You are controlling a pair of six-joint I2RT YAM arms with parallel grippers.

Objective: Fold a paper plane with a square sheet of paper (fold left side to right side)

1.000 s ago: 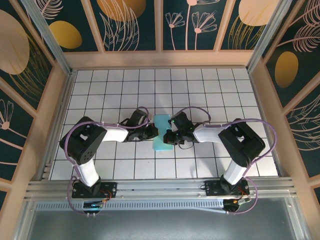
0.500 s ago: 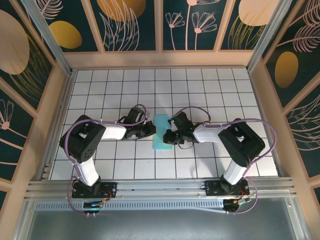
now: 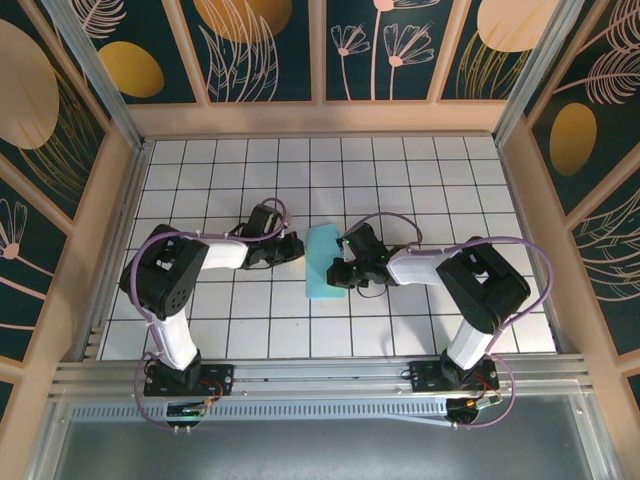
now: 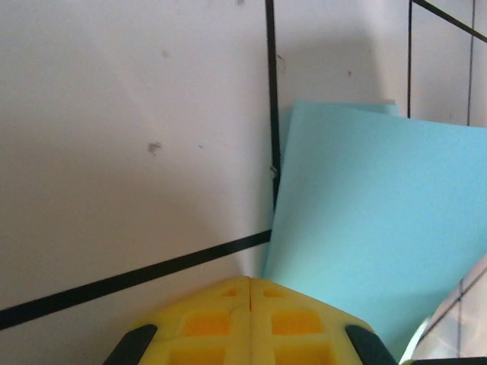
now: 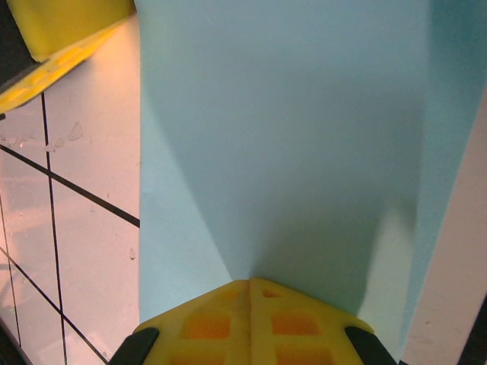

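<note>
The square sheet of paper (image 3: 322, 264) lies on the white grid table, doubled over into a narrow teal-blue rectangle about one tile wide. My left gripper (image 3: 299, 250) is shut, its yellow tips (image 4: 249, 280) down on the table just left of the sheet (image 4: 373, 220), holding nothing. My right gripper (image 3: 339, 271) is shut too, and its closed yellow tips (image 5: 249, 282) rest on top of the sheet (image 5: 281, 137) near the middle of its width. The paper is not between the right fingers. In the right wrist view a left fingertip (image 5: 65, 34) shows at the top left.
The white grid table (image 3: 420, 180) runs out to peach walls at the back and both sides. A metal rail (image 3: 320, 375) crosses the near edge by the arm bases. Both forearms lie low over the middle rows of tiles.
My left gripper has drawn back to the left, off the sheet and onto the table beside it. The right gripper and the folded sheet have barely shifted.
</note>
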